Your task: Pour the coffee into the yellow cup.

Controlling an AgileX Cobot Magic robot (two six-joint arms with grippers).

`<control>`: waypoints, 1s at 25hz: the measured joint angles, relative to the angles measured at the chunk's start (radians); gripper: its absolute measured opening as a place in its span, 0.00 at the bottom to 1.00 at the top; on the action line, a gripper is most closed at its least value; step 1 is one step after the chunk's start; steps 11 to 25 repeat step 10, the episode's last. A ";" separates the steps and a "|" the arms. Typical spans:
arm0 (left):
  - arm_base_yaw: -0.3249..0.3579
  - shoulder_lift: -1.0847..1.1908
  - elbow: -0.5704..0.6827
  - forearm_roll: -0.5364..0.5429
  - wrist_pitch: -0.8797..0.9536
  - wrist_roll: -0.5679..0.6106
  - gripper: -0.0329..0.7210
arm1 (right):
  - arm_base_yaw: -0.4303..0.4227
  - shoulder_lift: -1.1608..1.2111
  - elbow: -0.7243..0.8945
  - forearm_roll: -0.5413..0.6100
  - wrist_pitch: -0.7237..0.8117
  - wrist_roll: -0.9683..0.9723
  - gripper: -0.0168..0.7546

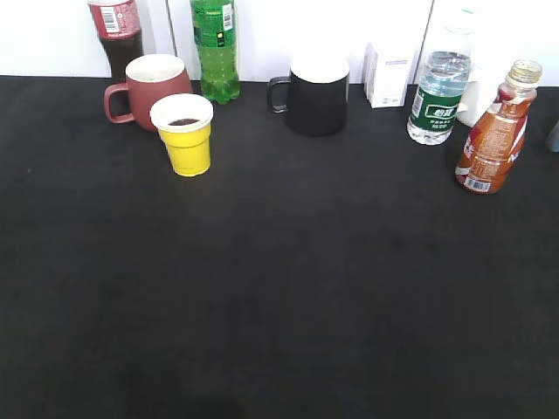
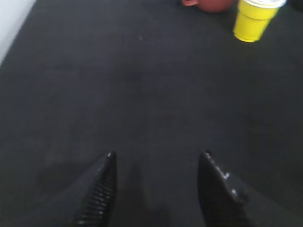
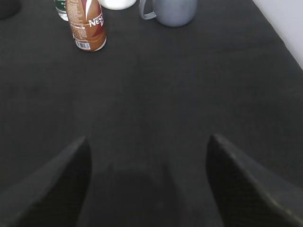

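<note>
The coffee bottle (image 1: 494,131), curvy and brown with a red-orange and white label and a tan cap, stands upright at the right of the black table; it also shows in the right wrist view (image 3: 85,24). The yellow cup (image 1: 184,133) stands at the back left with dark liquid in its bottom; it also shows in the left wrist view (image 2: 254,19). My left gripper (image 2: 157,156) is open and empty over bare table, well short of the cup. My right gripper (image 3: 147,139) is open and empty, well short of the bottle. Neither gripper shows in the exterior view.
A maroon mug (image 1: 150,88), a dark cola bottle (image 1: 116,35) and a green bottle (image 1: 215,48) stand behind the cup. A black mug (image 1: 314,94), a white carton (image 1: 389,75) and a water bottle (image 1: 439,87) stand along the back. A grey mug (image 3: 172,10) stands near the coffee bottle.
</note>
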State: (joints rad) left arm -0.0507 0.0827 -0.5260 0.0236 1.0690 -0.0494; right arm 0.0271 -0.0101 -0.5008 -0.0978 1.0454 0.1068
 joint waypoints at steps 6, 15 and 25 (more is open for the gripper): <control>0.105 -0.090 0.001 -0.001 -0.002 0.000 0.60 | 0.000 0.000 0.000 0.000 -0.001 0.000 0.78; 0.109 -0.090 0.001 -0.001 -0.002 0.000 0.60 | 0.000 0.000 0.000 0.000 -0.001 0.000 0.78; 0.109 -0.090 0.001 -0.001 -0.002 0.000 0.60 | 0.000 0.000 0.000 0.000 -0.001 0.000 0.78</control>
